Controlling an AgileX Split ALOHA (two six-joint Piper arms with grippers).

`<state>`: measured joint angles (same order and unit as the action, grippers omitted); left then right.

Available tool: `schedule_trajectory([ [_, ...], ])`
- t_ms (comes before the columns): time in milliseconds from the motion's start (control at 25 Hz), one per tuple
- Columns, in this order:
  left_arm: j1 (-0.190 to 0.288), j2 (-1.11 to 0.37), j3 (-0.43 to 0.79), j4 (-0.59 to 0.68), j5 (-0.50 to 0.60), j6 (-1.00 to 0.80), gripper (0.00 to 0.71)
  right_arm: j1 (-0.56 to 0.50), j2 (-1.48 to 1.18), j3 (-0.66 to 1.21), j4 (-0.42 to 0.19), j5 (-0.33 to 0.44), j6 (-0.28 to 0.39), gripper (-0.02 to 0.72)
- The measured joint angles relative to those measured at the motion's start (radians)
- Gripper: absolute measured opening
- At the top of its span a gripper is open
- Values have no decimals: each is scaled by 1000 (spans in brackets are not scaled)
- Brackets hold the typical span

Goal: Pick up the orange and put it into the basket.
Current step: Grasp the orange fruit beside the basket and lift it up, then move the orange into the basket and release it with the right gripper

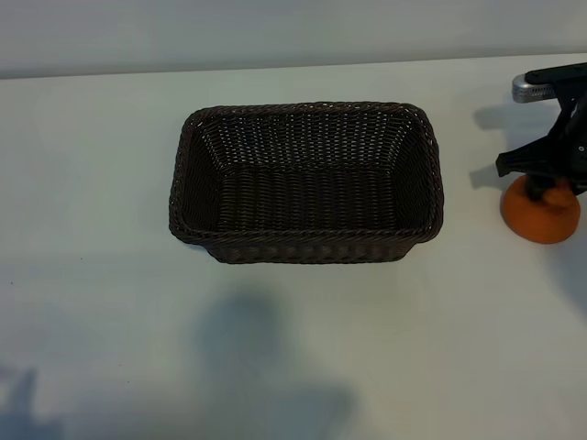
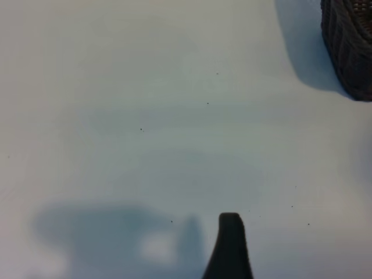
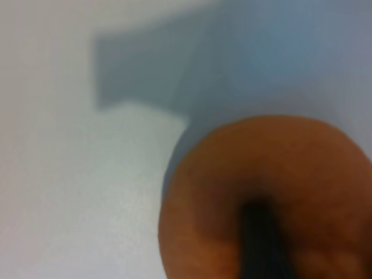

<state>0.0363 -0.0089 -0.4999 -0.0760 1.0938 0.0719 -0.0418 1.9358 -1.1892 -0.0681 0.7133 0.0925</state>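
Note:
The orange (image 1: 541, 215) rests on the white table at the far right, to the right of the basket (image 1: 422, 160) and apart from it. My right gripper (image 1: 548, 183) comes down on the orange's top and is closing on it. In the right wrist view the orange (image 3: 221, 197) fills the near part, with one dark finger (image 3: 263, 244) lying against its skin. The dark brown woven basket stands at the table's middle with nothing in it. Of my left gripper, only one dark finger (image 2: 230, 247) shows, hovering over bare table; the gripper is open and holds nothing.
One corner of the basket (image 2: 351, 46) shows in the left wrist view, well away from that finger. The table's far edge (image 1: 275, 69) runs along the back. Arm shadows (image 1: 248, 348) fall on the table in front of the basket.

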Motion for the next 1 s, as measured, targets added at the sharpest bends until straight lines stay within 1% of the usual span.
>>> schedule_trajectory([
  [80, 0, 0, 0, 0, 0, 0, 594, 0, 6, -4, -1, 12, 0, 196],
  [120, 0, 0, 0, 0, 0, 0, 594, 0, 6, -6, -1, 15, -1, 138],
  [160, 0, 0, 0, 0, 0, 0, 594, 0, 6, -6, -1, 18, -3, 100],
  [200, 0, 0, 0, 0, 0, 0, 594, 0, 6, -7, -3, 19, -5, 89],
  [520, 0, 0, 0, 0, 0, -1, 594, 0, -28, -8, -6, 59, -21, 88],
  [720, 0, 0, 0, 0, 0, -1, 594, 0, -132, -7, 3, 94, -22, 72],
  [1000, 0, 0, 0, 0, 0, -4, 593, 0, -289, -6, 7, 117, -28, 72],
])
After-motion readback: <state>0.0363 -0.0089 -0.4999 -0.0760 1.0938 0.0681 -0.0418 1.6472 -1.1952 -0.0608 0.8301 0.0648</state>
